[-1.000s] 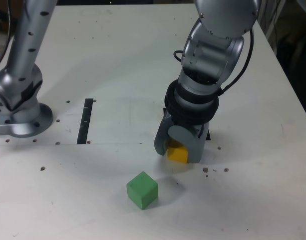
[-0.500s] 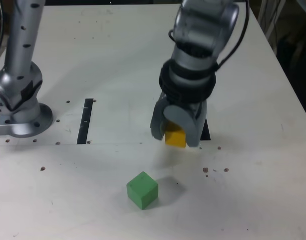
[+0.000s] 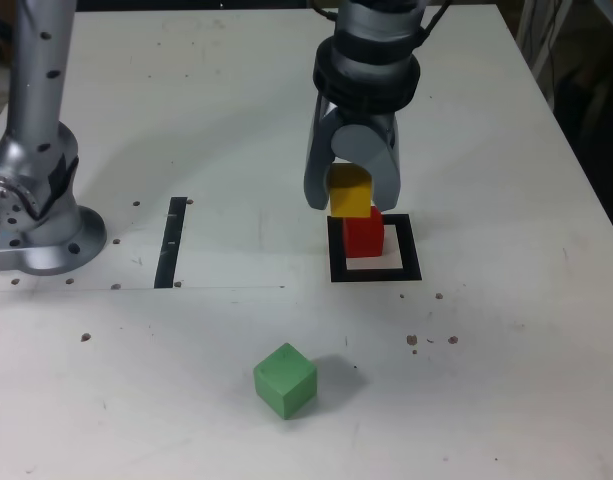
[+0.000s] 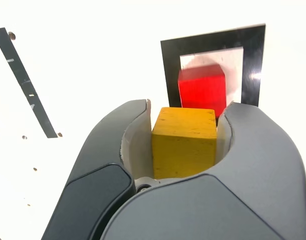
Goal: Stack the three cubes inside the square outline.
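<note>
While the grey curved fingers [image 3: 351, 192] press in from both sides on the small matte yellow cube [image 3: 350, 192], closed tight on it with no gap at either face, the cube hangs clear of the white tabletop [image 3: 236, 120]. In the wrist view the same fingers [image 4: 184, 142] cradle the yellow cube [image 4: 184, 141] between their pale inner pads. Just below and beyond the fingertips sits the small matte red cube [image 3: 363, 234], resting inside the thick black square outline with a white centre [image 3: 375, 272]; the wrist view shows the red cube [image 4: 202, 89] within the outline [image 4: 252, 60]. The yellow cube is above the red one, offset a little toward the exterior view's left; whether they touch cannot be told. Well apart from the fingers, nearer the camera, the small matte green cube [image 3: 285, 379] lies alone. A narrow black strip [image 3: 172, 241] lies off to the exterior view's left of the fingers.
</note>
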Robot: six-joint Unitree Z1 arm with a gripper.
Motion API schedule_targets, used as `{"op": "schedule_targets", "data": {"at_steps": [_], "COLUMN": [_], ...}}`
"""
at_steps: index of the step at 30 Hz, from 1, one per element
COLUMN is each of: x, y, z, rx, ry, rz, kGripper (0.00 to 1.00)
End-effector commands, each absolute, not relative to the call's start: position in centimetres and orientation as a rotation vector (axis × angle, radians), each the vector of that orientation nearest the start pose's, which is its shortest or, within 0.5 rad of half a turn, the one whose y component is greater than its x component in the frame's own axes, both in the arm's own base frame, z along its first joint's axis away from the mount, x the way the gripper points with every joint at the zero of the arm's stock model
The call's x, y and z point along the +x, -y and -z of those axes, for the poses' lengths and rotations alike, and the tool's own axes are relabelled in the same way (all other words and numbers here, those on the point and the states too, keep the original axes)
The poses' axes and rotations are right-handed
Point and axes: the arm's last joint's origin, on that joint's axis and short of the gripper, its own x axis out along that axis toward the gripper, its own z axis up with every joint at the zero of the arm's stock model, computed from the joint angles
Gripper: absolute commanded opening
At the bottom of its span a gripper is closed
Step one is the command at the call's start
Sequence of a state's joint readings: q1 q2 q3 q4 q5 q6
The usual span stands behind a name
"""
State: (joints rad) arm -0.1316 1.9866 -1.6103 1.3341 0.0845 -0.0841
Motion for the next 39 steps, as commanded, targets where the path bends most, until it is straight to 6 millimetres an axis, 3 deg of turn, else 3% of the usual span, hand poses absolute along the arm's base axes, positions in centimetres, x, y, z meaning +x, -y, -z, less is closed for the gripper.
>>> {"op": "schedule_targets", "data": {"at_steps": [1, 13, 29, 32, 37, 39], "x": [34.9, 36.5, 36.7, 36.7, 36.4, 36.3], "y": [4.1, 4.0, 3.4, 3.4, 3.4, 3.4], "z": [-27.7, -25.4, -25.3, -25.3, -25.5, -25.5], "rx": [0.100, 0.054, 0.077, 0.077, 0.078, 0.078], "ry": [-1.696, -1.726, -1.719, -1.726, -1.739, -1.741], "rz": [-0.051, -0.078, -0.108, -0.108, -0.109, -0.111], "kGripper": [0.19, 0.19, 0.23, 0.36, 0.82, 0.93]}}
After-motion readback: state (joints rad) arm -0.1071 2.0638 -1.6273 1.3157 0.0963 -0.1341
